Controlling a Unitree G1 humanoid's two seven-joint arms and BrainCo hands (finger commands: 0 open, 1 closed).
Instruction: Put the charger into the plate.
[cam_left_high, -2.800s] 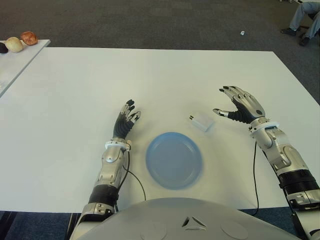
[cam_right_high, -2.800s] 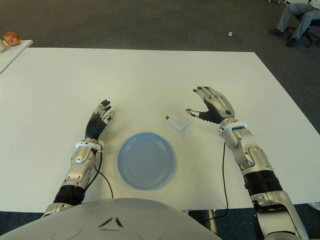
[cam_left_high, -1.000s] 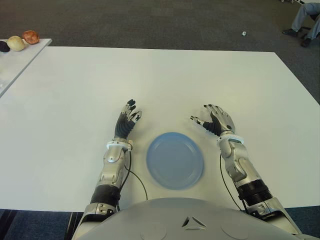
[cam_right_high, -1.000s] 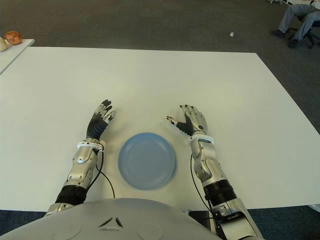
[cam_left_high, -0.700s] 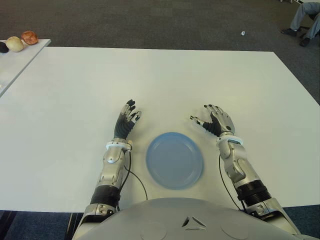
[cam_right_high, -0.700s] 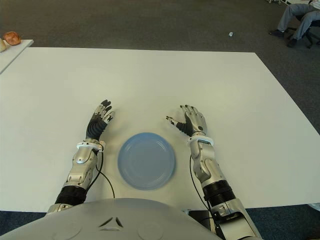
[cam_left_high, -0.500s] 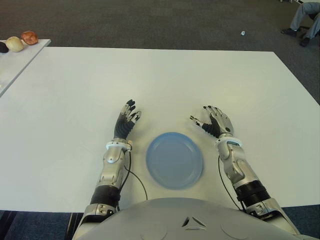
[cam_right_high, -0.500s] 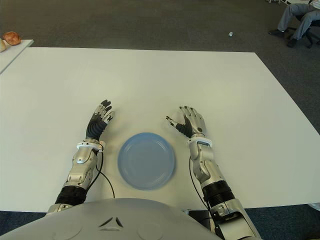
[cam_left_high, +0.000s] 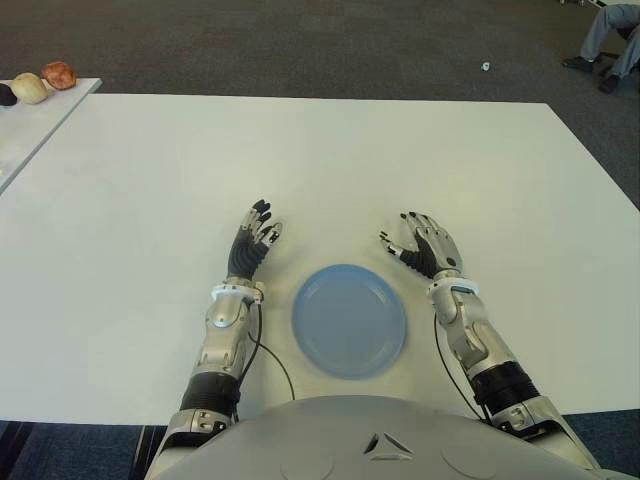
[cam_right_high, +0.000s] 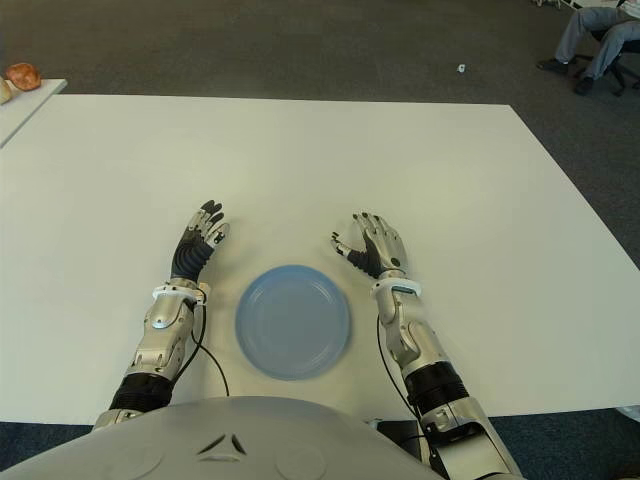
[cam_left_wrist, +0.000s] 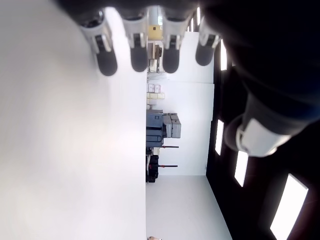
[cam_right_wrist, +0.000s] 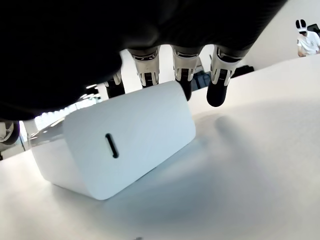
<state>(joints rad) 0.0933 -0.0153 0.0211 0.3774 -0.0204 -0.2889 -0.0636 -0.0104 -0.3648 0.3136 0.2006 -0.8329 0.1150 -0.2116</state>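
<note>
The white charger lies on the white table, seen best in the right wrist view; a slot port shows on its near face. My right hand is open around it just beyond the right rim of the blue plate. Its fingers reach past the charger's top edge, spread and not closed around it. In the eye views the charger is mostly hidden by this hand. The plate holds nothing. My left hand shows left of the plate with its fingers straight.
A second white table at the far left carries a few round food items. A seated person's legs show at the far right on the dark carpet, and a small white scrap lies there too.
My right hand has swung left from beside the charger to around it, mostly hiding it in the eye views. In the last second it crept slightly farther left. The left hand stayed still.
</note>
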